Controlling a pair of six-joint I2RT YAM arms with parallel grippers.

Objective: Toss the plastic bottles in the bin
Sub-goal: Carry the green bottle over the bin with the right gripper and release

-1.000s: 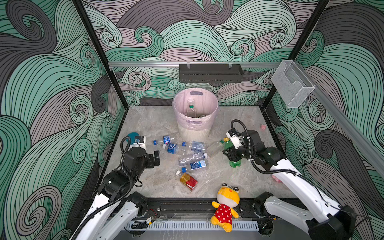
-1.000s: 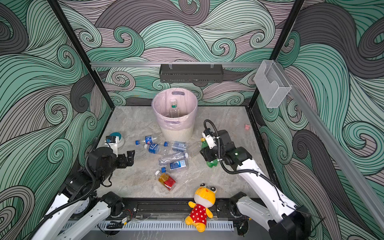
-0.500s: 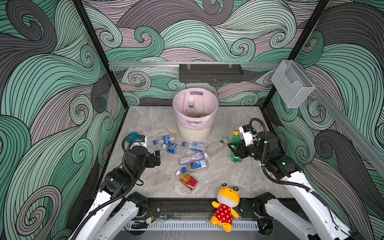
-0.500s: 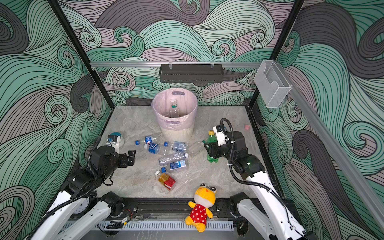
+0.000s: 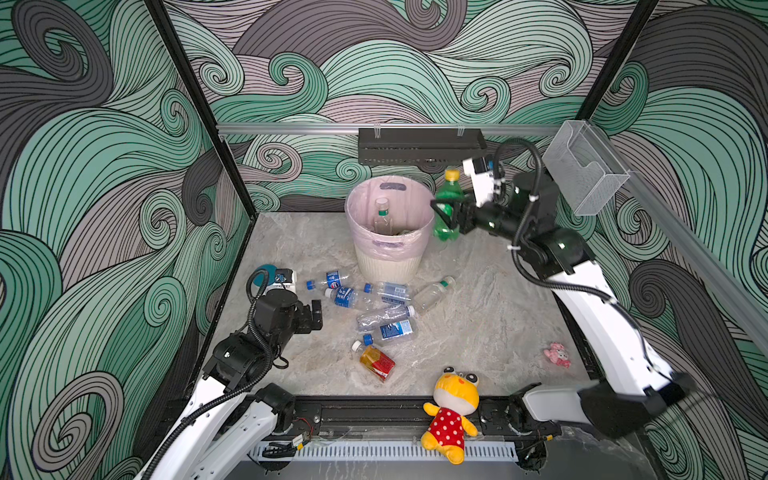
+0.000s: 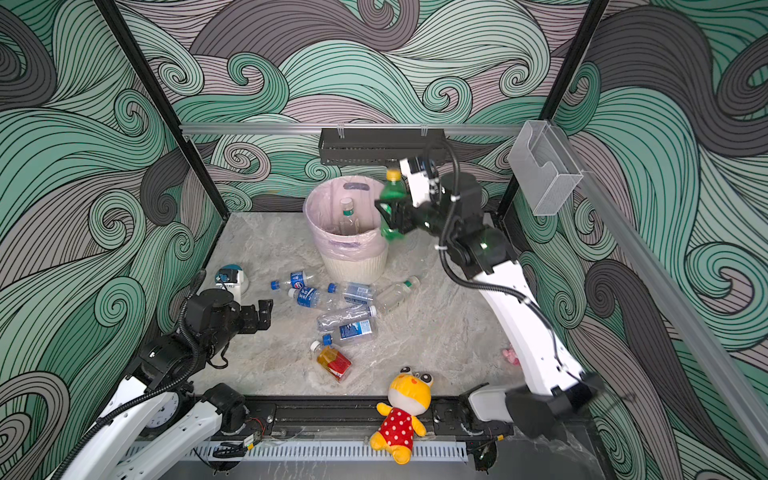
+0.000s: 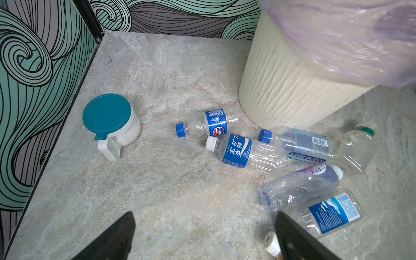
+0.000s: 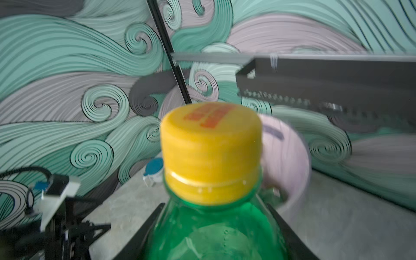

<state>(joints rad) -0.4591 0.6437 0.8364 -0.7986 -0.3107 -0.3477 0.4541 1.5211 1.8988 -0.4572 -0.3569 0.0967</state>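
Note:
My right gripper is shut on a green plastic bottle with a yellow cap, held upright in the air just right of the bin's rim. In the right wrist view the green bottle fills the space between the jaws. The cream ribbed bin with its pink liner stands at the back and holds a clear bottle. Several clear blue-labelled bottles and an amber bottle lie on the floor in front of it. My left gripper hovers open and empty left of them.
A teal-lidded white cup stands by the left wall behind my left arm. A yellow plush toy sits at the front edge, a small pink toy at the right. A black shelf and a clear box hang on the walls.
My right arm has lifted the green bottle off the floor and carried it back and up to the bin's right rim. The left arm has barely shifted.

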